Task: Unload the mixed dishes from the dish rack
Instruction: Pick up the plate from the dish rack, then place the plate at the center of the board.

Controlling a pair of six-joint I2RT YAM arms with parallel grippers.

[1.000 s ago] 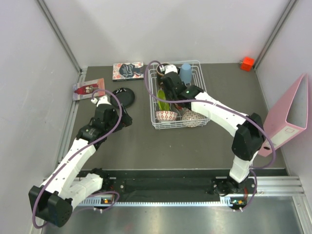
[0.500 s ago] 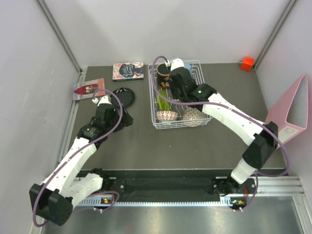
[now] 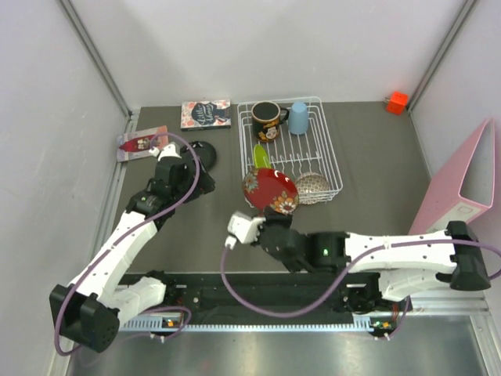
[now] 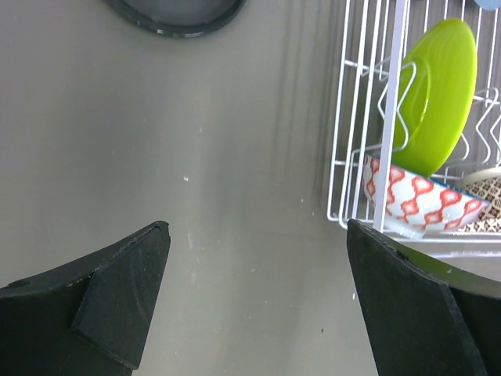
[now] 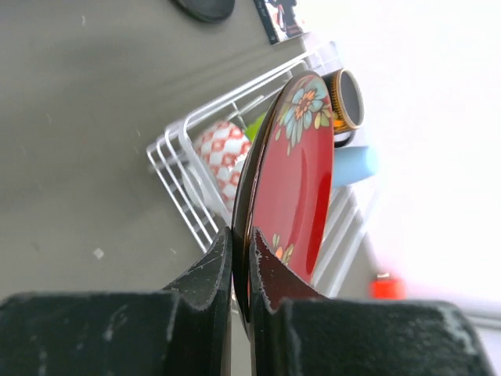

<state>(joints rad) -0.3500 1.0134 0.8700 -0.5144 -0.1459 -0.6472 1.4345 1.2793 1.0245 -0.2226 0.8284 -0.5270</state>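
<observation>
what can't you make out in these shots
- red-patterned bowl: top view, hidden behind the red floral plate.
- black round object: left wrist view, cut off by the top edge.
- pale blue cup: right wrist view, partly behind the plate.
- printed card: top view, print too small to read.

Two plates [image 3: 270, 192] [image 3: 260, 159], two bowls [image 3: 313, 188] [image 4: 419, 205], one mug [image 3: 266, 121], one cup [image 3: 298, 117].

The floral plate [image 5: 293, 180] is glossy red with a dark rim and pale blue and orange flowers. The wire rack [image 3: 334, 160] is white; with it are a lime-green plate [image 4: 438, 94], a white bowl [image 4: 415, 200] with red lattice, a beige patterned bowl [image 3: 313, 186], a black mug [image 3: 267, 120] with an orange band and a pale blue cup [image 3: 298, 117]. The table [image 3: 360, 141] is dull grey-brown, the binder [image 3: 462, 188] pink, the block [image 3: 398, 102] orange-red.
</observation>
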